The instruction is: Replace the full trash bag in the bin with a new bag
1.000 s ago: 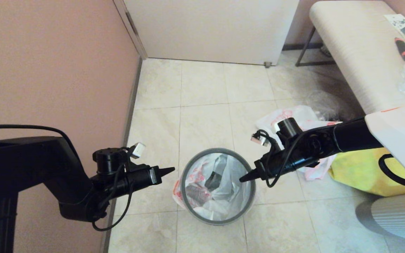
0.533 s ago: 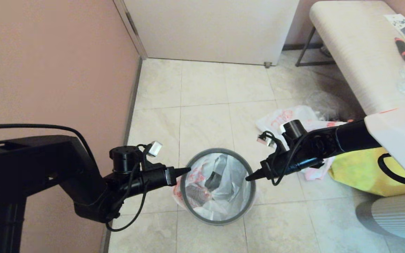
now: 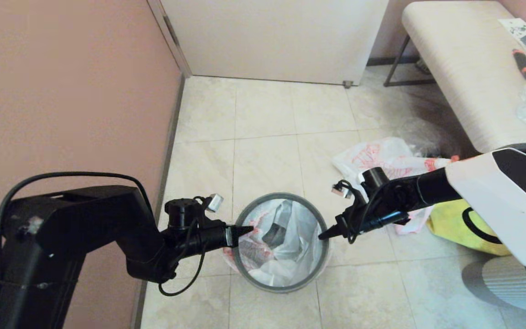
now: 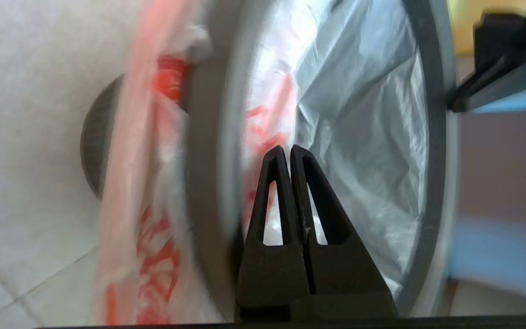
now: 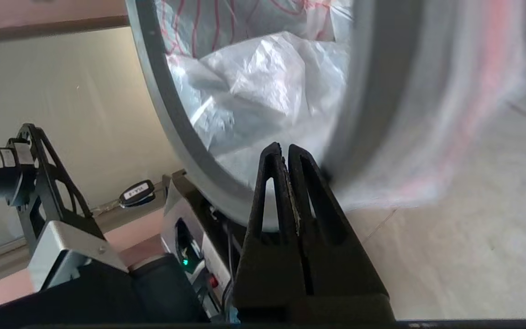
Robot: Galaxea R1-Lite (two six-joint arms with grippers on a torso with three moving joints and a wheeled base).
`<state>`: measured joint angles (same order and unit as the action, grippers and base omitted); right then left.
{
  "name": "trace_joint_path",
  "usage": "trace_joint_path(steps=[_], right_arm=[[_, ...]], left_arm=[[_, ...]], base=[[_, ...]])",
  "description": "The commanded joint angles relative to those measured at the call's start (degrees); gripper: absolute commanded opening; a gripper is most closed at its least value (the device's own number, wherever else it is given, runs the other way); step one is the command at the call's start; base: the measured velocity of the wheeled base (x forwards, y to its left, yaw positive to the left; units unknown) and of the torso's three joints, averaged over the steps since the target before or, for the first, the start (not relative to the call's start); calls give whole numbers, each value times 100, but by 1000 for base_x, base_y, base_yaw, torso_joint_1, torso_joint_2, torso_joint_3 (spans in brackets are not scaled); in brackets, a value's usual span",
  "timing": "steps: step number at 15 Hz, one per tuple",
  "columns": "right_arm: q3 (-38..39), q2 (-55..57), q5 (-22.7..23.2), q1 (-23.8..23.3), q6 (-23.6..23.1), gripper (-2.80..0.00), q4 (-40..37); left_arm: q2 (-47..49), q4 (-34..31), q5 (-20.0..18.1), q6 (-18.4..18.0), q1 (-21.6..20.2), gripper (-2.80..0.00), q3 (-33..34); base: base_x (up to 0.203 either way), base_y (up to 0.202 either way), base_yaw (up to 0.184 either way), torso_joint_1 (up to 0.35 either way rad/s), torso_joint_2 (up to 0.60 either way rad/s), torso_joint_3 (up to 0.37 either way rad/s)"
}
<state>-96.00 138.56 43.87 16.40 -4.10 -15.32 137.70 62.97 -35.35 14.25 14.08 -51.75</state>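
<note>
The bin [image 3: 281, 289] stands on the floor tiles, and a grey hoop [image 3: 244, 218] rests on its rim. The new bag [image 3: 290, 237] lines it; it is white with red print, dark shapes show through it, and its edge hangs outside on the left [image 4: 153, 237]. My left gripper [image 3: 250, 228] [image 4: 286, 148] is shut and empty, its tip just over the hoop's left side. My right gripper [image 3: 320, 236] [image 5: 283, 146] is also shut and empty, its tip at the hoop's right side [image 5: 167, 105]. The full trash bag [image 3: 372, 157] lies on the floor behind my right arm.
A yellow fabric tote [image 3: 450, 221] sits right of the bin, under my right arm. A grey ribbed round object [image 3: 514, 283] stands at the front right. A pink wall [image 3: 62, 91] runs along the left. A padded bench [image 3: 464, 68] stands at the back right.
My left gripper has travelled right, from short of the bin to over its left rim. My right arm has swung a little, its tip staying by the right rim. Both stay shut.
</note>
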Motion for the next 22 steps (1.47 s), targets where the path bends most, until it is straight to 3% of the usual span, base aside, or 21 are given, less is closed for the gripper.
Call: trace_joint_path(steps=[1, 3, 7, 11, 13, 15, 16, 20, 22], right_arm=[[-296, 578, -15, -1, 0, -280, -14], [-644, 858, -44, 5, 45, -280, -45], [-578, 666, -54, 12, 66, -280, -110], [226, -645, -122, 118, 63, -280, -238], [936, -1568, -579, 237, 124, -280, -219], [1838, -2432, -1772, 244, 200, -280, -105], [2310, -2926, -2367, 190, 279, -280, 61], [4295, -5078, -3959, -59, 555, -280, 935], [5362, -6119, -4514, -115, 679, -280, 1199]], left_arm=[[343, -19, 79, -96, -45, -280, -171], [328, -13, 81, -107, -37, -280, -177], [162, 5, 81, -98, -37, -280, -96], [-848, 24, 123, -75, 96, -280, 521], [-1784, 124, 421, -71, 242, -280, 1119], [-2850, 233, 989, -73, 337, -280, 1790], [-3464, 267, 1456, -95, 389, -280, 2158], [-6071, 107, 3272, -312, 583, -280, 3327], [-7394, -433, 4393, -385, 998, -280, 3581]], base=[[0, 0, 0, 0, 0, 0], [0, 0, 0, 0, 0, 0], [0, 0, 0, 0, 0, 0], [0, 0, 0, 0, 0, 0], [0, 0, 0, 0, 0, 0], [0, 0, 0, 0, 0, 0], [0, 0, 0, 0, 0, 0], [0, 0, 0, 0, 0, 0], [0, 0, 0, 0, 0, 0]])
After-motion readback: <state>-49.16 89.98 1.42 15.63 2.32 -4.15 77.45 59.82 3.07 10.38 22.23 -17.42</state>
